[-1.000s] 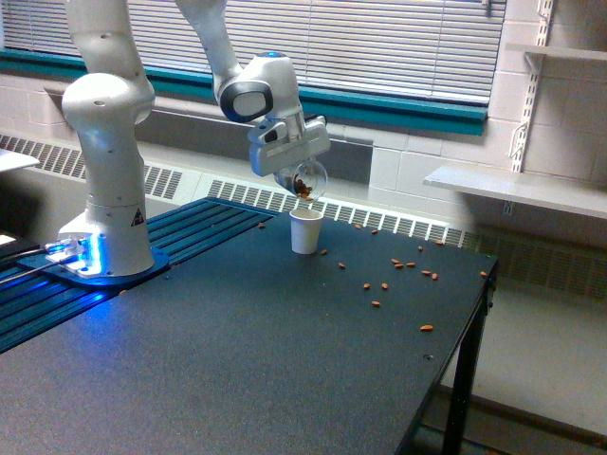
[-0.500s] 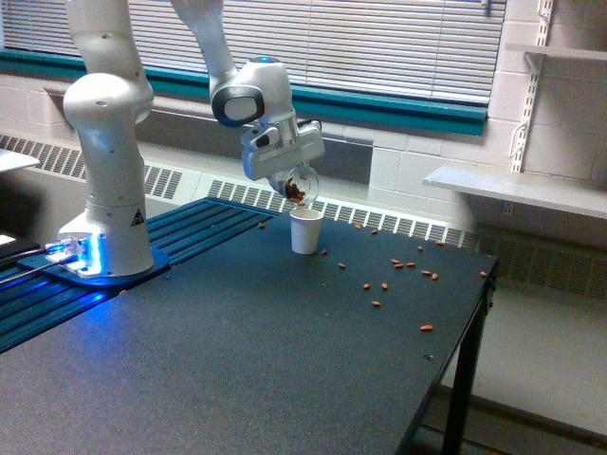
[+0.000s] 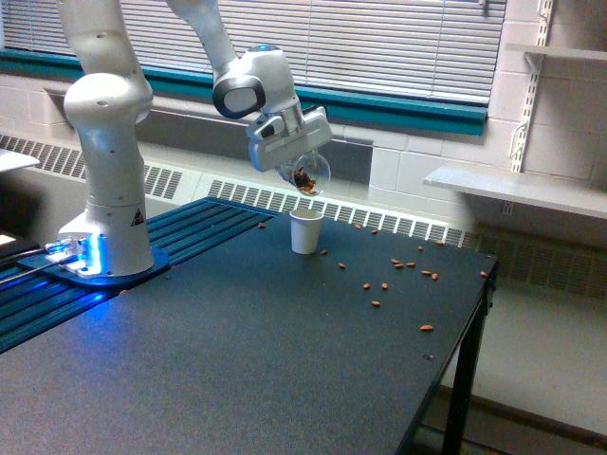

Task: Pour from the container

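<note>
The pincer (image 3: 302, 167) hangs in the air at the end of the white arm (image 3: 104, 142), closed around the clear cup (image 3: 307, 174), which it holds tilted over on its side; the fingers themselves are mostly hidden behind the cup and the grey-white hand block, so how tightly they sit cannot be made out. Through the cup's wall a small clump of brown nuts (image 3: 304, 179) shows, gathered in its lower part. Straight below the pincer, apart from the tilted cup with open air between them, a small white paper cup (image 3: 305, 230) stands upright on the dark table (image 3: 237, 360). Beyond the paper cup, toward the exterior view's right of the pincer and lower down, loose nuts (image 3: 398, 263) lie scattered over the tabletop, some near the paper cup's foot and others well away near the table's far edge. To the exterior view's left of the pincer, the arm's thick base stands on a round mount (image 3: 95, 265) lit with blue light. Behind the pincer runs a long radiator grille (image 3: 379, 223) under a window with closed blinds (image 3: 379, 38).
</note>
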